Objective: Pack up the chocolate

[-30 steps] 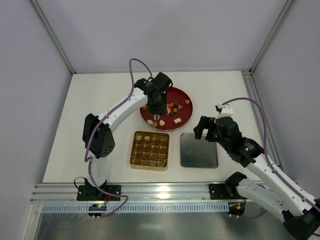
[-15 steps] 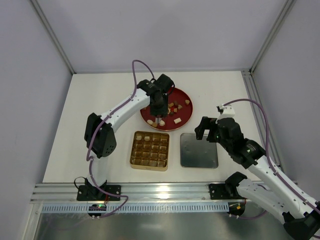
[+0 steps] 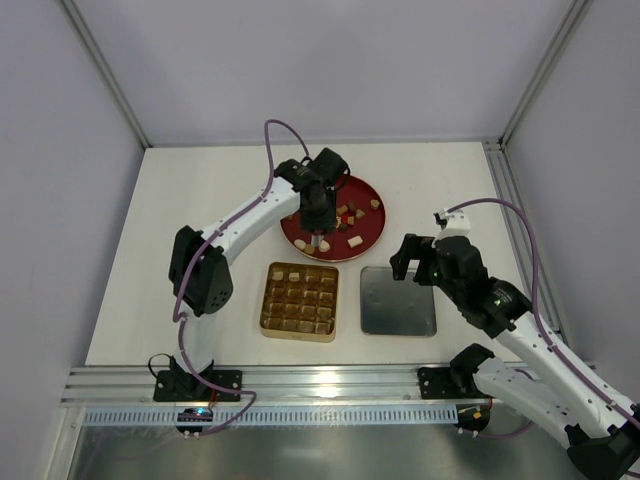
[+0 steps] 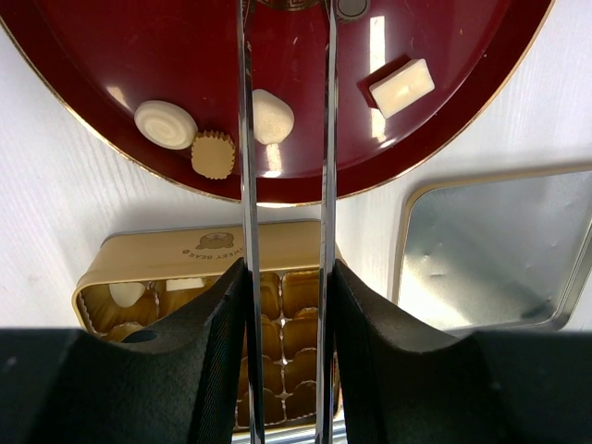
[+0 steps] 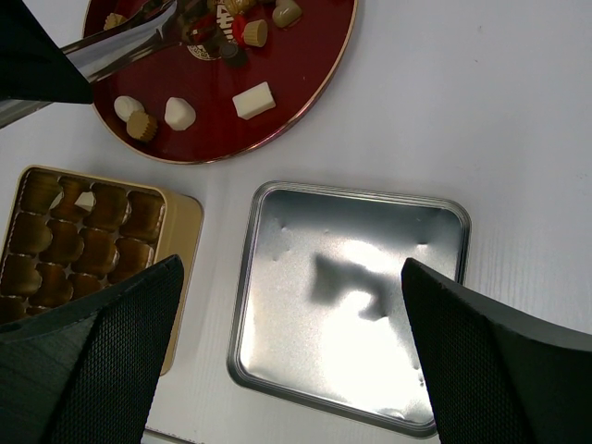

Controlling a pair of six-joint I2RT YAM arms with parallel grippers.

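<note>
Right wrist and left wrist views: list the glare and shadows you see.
Right wrist: the silver lid shows a washed-out white patch around a dark reflected shape. Left wrist: bright streaks of glare on the red plate.

1. The chocolate, in dark brown, tan and cream pieces, lies mostly loose on the red plate at the far middle.
2. Near the plate's near-left rim lie a cream swirl disc, a tan fluted cup and a white dome, and toward its near-right rim a white block.
3. Two cream pieces sit in far-left cells of the gold box.

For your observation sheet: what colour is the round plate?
The plate is deep red with a thin gold edge; the left wrist view shows it best.
</note>
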